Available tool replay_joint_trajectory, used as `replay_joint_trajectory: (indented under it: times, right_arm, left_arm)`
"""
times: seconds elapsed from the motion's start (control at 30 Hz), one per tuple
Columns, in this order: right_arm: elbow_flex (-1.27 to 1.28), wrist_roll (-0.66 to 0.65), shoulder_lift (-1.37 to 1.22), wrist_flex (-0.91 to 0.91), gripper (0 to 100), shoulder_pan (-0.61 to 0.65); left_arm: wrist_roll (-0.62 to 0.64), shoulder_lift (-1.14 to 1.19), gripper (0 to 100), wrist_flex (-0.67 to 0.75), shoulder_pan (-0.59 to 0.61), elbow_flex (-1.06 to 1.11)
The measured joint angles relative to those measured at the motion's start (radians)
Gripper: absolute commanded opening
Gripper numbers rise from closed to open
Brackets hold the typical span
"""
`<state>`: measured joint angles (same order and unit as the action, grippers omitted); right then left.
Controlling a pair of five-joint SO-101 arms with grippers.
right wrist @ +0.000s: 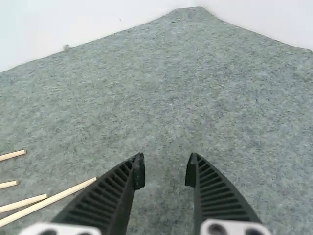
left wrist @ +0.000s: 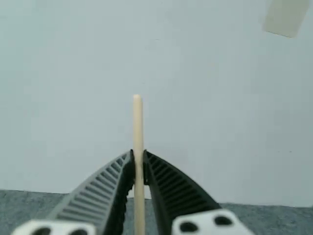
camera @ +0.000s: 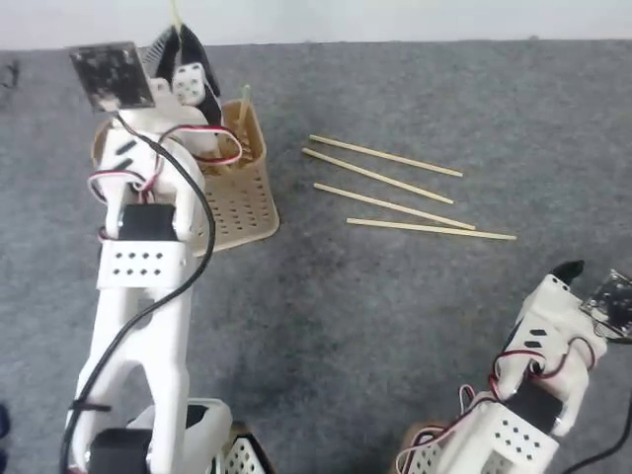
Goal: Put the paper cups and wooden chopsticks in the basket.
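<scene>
My left gripper (left wrist: 138,157) is shut on a wooden chopstick (left wrist: 137,147) that stands upright between its fingers. In the high view that gripper (camera: 183,49) hangs above the tan perforated basket (camera: 242,202) at the back left, and another chopstick (camera: 242,107) leans inside the basket. Several chopsticks (camera: 395,183) lie on the grey mat right of the basket. My right gripper (right wrist: 164,169) is open over bare mat near the front right, with chopstick ends (right wrist: 46,198) off to its side.
The grey mat (camera: 375,316) covers the table up to a pale wall at the back. The left arm's white body (camera: 138,296) stands in front of the basket. The right arm (camera: 538,385) sits at the front right corner.
</scene>
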<state>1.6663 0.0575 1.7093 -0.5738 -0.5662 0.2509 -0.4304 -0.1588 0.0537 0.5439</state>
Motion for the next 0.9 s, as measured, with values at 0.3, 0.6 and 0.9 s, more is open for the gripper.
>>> replay_joint_trajectory:
  times: [0.3,0.6,0.9]
  right_arm:
    - [0.000,-0.006,0.000,0.000,14.7,0.000]
    - [0.000,-0.006,0.000,0.000,14.7,0.005]
    - [0.000,-0.006,0.000,0.000,14.7,0.035]
  left_arm:
    - [-0.114,-0.193,31,-0.187,-0.006,0.112]
    - [-0.133,-0.203,24,-0.172,0.031,0.120]
    - [-0.133,-0.196,24,-0.150,0.074,0.123]
